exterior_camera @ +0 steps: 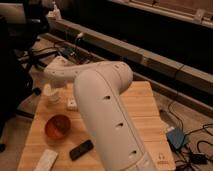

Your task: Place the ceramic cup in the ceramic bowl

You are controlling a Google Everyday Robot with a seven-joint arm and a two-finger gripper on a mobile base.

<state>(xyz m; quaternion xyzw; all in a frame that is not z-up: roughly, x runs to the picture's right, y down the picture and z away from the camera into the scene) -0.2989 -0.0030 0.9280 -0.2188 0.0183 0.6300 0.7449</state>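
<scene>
The claw (50, 89) is at the ceramic cup (51, 95) near the bench (145, 107) edge (its state I cannot tell); the ceramic bowl (58, 127) sits apart.

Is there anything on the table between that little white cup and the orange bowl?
No. In the camera view, only bare wooden table separates the ceramic cup from the ceramic bowl. The gripper is right at the cup.
</scene>
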